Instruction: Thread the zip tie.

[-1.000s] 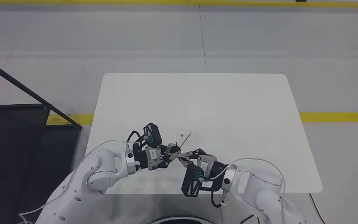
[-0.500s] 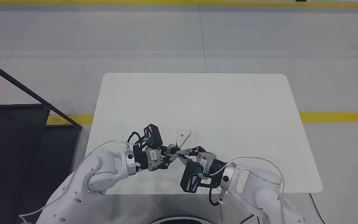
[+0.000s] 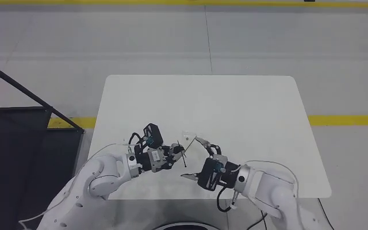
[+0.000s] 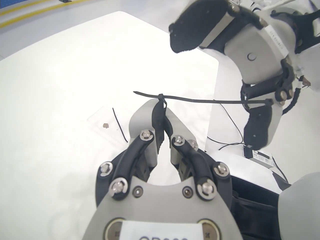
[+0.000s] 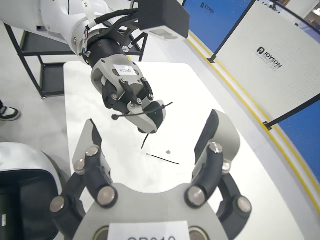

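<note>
Near the front edge of the white table (image 3: 241, 103), left of centre, I have both arms drawn in close together and facing each other. My left gripper (image 4: 161, 111) is pinched tight on a black zip tie (image 4: 200, 100), held up off the tabletop. One length of strap runs down between the closed fingers and pokes out below them. Another length crosses the fingertips sideways, passing through a small black knot right at the tips. The far end of that crosswise length carries a square head that points toward the other arm. I cannot tell from my screens whether this is one tie looped back on itself or two ties joined.

My right gripper (image 3: 190, 157) sits just beside the left one with its fingers spread wide and nothing between them. The strap's head hangs close to its lower finger, and I cannot say if they touch.

Below the two grippers, a second black zip tie (image 5: 163, 159) lies flat on the table, next to a small brown speck (image 4: 106, 125) and a clear plastic packet (image 4: 98, 119).
</note>
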{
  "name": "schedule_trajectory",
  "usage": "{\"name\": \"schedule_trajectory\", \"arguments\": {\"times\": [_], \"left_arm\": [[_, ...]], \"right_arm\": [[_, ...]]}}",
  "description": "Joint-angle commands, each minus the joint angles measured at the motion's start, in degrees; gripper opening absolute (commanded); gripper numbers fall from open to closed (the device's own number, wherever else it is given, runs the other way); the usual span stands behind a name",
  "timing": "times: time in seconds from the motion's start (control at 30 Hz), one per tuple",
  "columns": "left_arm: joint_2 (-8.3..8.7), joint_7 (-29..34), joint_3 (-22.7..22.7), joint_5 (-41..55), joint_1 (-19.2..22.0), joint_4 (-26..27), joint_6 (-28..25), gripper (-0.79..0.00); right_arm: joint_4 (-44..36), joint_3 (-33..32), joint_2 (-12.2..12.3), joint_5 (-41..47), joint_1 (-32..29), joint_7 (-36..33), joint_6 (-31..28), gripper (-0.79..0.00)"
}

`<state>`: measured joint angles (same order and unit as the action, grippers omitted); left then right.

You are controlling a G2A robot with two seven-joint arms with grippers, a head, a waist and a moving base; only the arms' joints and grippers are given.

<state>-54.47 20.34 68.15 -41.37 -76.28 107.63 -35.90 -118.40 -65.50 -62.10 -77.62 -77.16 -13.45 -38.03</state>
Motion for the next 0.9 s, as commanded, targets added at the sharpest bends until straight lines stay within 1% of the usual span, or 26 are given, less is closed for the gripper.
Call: {"name": "schedule_trajectory", "arguments": {"times": [0.0, 0.07, 0.13, 0.27, 0.3, 0.33, 0.67, 0.77, 0.8, 0.83, 0.87], "left_arm": [[-0.03, -1.3, 0.5, 0.2, -0.2, -0.2, -0.1, -0.785], [-0.02, -2.4, 1.2, 0.3, -0.4, -0.3, -0.3, -0.785], [0.01, -3.5, 2.0, 0.4, -0.8, -0.4, -0.7, -0.785], [0.16, -4.7, 3.5, 1.5, -1.8, -0.2, -2.6, -0.785], [0.21, -4.7, 3.8, 1.9, -2.0, -0.2, -2.9, -0.785], [0.26, -4.5, 4.1, 2.0, -2.2, 0.0, -3.1, -0.785], [0.28, -4.4, 4.3, 2.1, -2.4, 0.1, -3.2, -0.785], [0.17, -4.6, 4.0, 2.2, -2.6, 0.4, -2.4, -0.785], [0.13, -4.7, 4.0, 2.2, -2.6, 0.3, -2.2, -0.785], [0.10, -4.8, 3.9, 2.1, -2.6, 0.3, -2.1, -0.785], [0.07, -4.8, 3.9, 2.0, -2.6, 0.2, -2.1, -0.785]], "right_arm": [[2.4, -0.7, 0.0, 7.4, 1.1, -2.6, -2.1, 0.000], [4.6, -0.9, 0.1, 13.5, 2.5, -6.0, -4.2, 0.000], [6.6, -1.0, 0.1, 19.3, 3.9, -9.5, -4.9, 0.000], [8.3, -0.1, 0.1, 26.2, 6.5, -16.7, -4.3, 0.000], [8.1, -0.2, 0.1, 26.3, 7.1, -18.1, -2.4, 0.000], [7.8, -0.5, 0.1, 25.7, 7.3, -18.3, -1.1, 0.000], [7.8, -0.2, 0.0, 26.0, 7.1, -18.0, -1.2, 0.000], [9.5, 0.9, -0.1, 27.4, 8.0, -18.3, -1.7, 0.000], [10.1, 1.4, -0.2, 27.8, 8.6, -18.6, -1.5, -0.022], [10.7, 2.2, -0.3, 28.5, 9.2, -19.1, -1.8, -0.102], [11.3, 2.9, -0.4, 29.2, 10.0, -19.6, -2.0, -0.120]]}}
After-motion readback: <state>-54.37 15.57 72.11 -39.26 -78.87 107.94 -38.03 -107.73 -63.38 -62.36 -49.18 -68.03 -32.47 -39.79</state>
